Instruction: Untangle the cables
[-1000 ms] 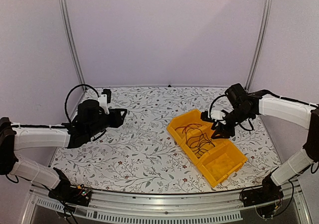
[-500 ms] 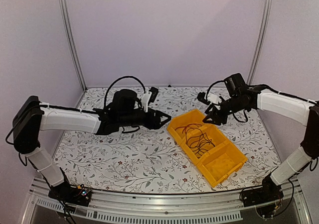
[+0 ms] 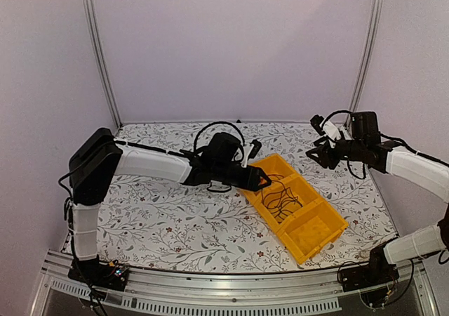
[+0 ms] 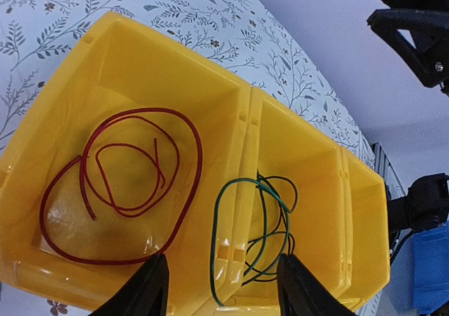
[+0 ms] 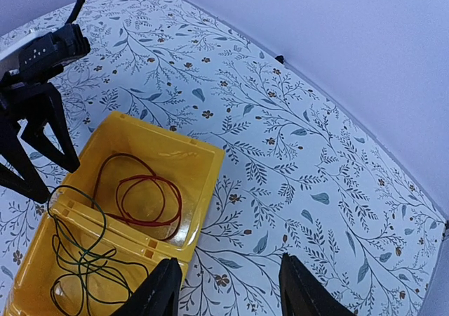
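1. Bin (image 4: 168, 60), yellow plastic with three compartments in a row; it sits at an angle on the floral worktop (image 5: 295, 140), right of centre in the top view.
2. Red cable (image 4: 198, 158) lies in the end compartment farthest from the arm bases; thin and smooth; a few loose, rounded loops, one wide outer ring with smaller turns inside it; all of it within that compartment's walls.
3. Dark cable (image 4: 261, 249) lies in the middle compartment; just as thin; it looks dark green in the wrist views and near black from above; its loops are narrower and cross one another several times; one loop leans against the divider on the red cable's side.
4. Divider wall stands between the two cables; they do not touch each other.
5. Left gripper (image 4: 223, 261) hovers over the bin's long rim, near that divider; fingers spread apart with a loop of the dark cable between them; released.
6. Right gripper (image 5: 230, 261) hangs above the worktop beyond the bin's far end, apart from the bin and both cables; fingers spread, nothing held; released.
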{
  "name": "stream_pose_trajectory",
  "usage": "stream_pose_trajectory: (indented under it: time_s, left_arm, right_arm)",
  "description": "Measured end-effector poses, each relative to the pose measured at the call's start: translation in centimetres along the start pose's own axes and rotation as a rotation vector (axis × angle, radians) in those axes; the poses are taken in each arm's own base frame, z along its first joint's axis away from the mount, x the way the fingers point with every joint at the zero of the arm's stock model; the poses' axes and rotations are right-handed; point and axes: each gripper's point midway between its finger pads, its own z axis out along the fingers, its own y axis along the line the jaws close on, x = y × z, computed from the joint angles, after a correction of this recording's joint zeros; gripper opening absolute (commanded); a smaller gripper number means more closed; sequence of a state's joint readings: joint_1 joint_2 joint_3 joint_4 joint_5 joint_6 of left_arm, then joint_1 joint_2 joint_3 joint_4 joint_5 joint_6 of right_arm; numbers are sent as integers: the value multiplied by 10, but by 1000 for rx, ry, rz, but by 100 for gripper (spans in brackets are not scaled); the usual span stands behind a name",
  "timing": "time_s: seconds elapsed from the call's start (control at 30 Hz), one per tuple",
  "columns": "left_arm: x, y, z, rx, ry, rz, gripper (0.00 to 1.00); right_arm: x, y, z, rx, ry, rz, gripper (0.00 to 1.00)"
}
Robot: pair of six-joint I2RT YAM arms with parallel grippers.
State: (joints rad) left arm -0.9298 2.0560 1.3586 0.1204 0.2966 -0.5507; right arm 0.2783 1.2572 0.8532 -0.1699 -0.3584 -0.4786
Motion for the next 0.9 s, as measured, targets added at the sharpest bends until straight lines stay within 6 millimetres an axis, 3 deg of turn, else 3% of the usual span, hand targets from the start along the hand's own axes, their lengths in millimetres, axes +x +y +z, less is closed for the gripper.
stream_pose_trajectory:
  time_s: [0.2,0.4,0.53,0.9]
  left_arm:
    - [-4,-7,14,4,15,-4,34]
    - [2,1,18,-23,36,-18,10]
    - [4,2,18,-29,44,-24,0]
    - [14,-22,26,-24,31,63,0]
  right_arm:
    - [-3,2,3,-20,-18,7,51]
    - [-4,4,3,-32,-25,5,51]
    - [-4,4,3,-33,-25,4,51]
    - [-3,5,3,-33,-24,0,51]
